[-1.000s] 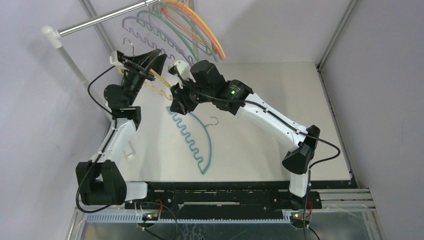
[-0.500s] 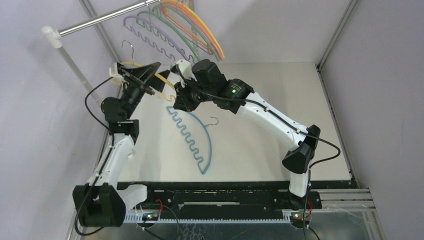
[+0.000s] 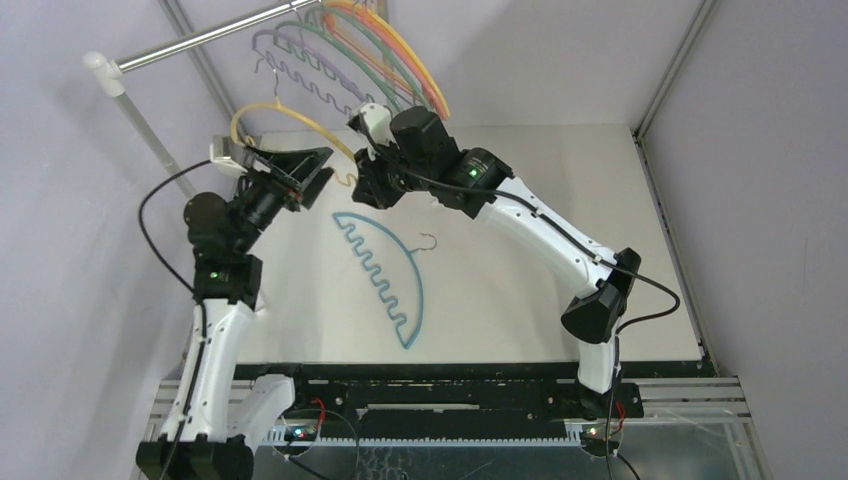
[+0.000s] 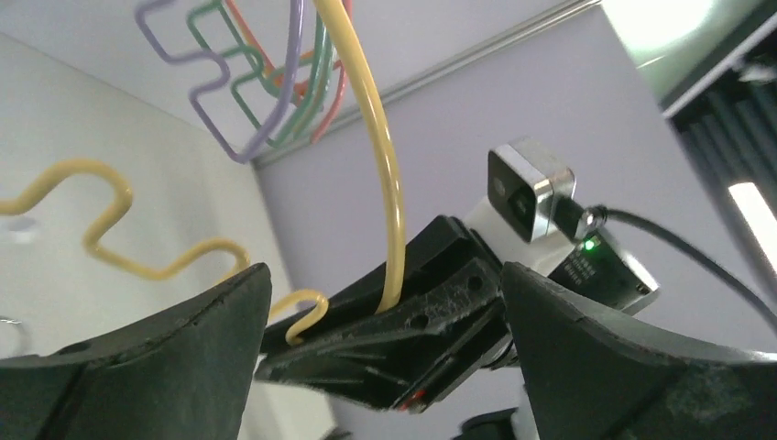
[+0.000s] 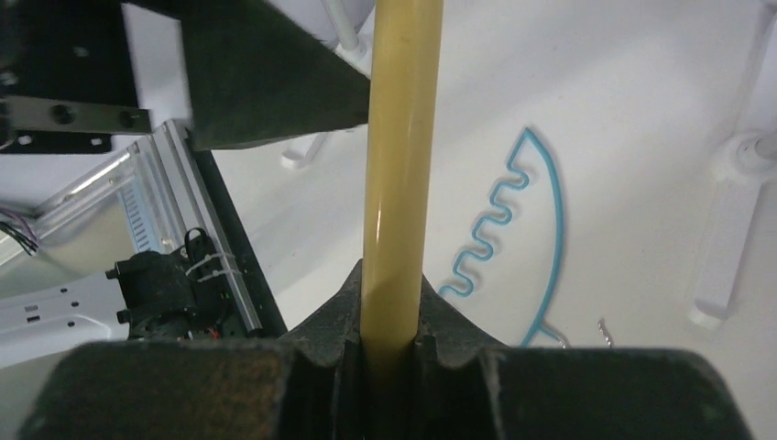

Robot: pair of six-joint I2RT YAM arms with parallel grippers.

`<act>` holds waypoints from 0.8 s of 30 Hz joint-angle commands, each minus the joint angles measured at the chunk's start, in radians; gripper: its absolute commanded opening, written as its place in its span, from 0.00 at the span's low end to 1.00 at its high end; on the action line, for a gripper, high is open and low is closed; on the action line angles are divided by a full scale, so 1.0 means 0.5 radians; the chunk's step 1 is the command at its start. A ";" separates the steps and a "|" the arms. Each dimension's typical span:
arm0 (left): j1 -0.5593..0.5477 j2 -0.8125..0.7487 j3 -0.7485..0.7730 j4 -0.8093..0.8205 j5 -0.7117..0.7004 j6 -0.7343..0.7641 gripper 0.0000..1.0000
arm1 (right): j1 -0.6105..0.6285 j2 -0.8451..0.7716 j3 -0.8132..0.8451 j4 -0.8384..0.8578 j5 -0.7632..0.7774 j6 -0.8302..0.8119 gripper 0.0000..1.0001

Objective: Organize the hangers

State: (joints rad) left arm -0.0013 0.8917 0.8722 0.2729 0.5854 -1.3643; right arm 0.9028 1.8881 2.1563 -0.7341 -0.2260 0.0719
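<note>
My right gripper (image 3: 357, 186) is shut on the arched bar of a yellow hanger (image 3: 285, 108) and holds it above the table's far left, below the rail. The right wrist view shows that yellow hanger (image 5: 399, 137) clamped in the gripper (image 5: 394, 307). My left gripper (image 3: 316, 172) stands wide open just left of it. In the left wrist view the yellow hanger (image 4: 392, 192) passes between the spread left gripper (image 4: 385, 275) without touching either finger. A blue wavy hanger (image 3: 385, 265) lies flat on the table. Purple, green, pink and orange hangers (image 3: 350, 50) hang on the rail.
The silver rail (image 3: 200, 40) runs across the back left on a white post (image 3: 125, 100). Metal frame bars and grey walls close in the table on the left, right and rear. The blue hanger (image 5: 550, 202) lies beneath the right wrist.
The left gripper has opened and let go of the yellow hanger. The right gripper has shut on it and held it at about the same height, while the left arm has drawn back leftward.
</note>
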 commanded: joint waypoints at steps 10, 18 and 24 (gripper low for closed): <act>-0.003 -0.313 0.282 -1.071 -0.304 0.968 0.99 | -0.070 0.114 0.399 0.426 0.068 -0.037 0.00; -0.002 -0.373 0.199 -1.075 -0.287 0.952 1.00 | -0.114 0.388 0.639 0.554 0.095 -0.003 0.00; -0.003 -0.423 0.155 -1.124 -0.305 0.960 1.00 | -0.138 0.507 0.648 0.574 0.080 0.006 0.00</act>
State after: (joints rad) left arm -0.0013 0.7044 0.9627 -0.2966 0.4431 -0.9127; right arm 0.8394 2.1307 2.4321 -0.5503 -0.1844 0.0692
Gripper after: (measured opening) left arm 0.994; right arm 0.200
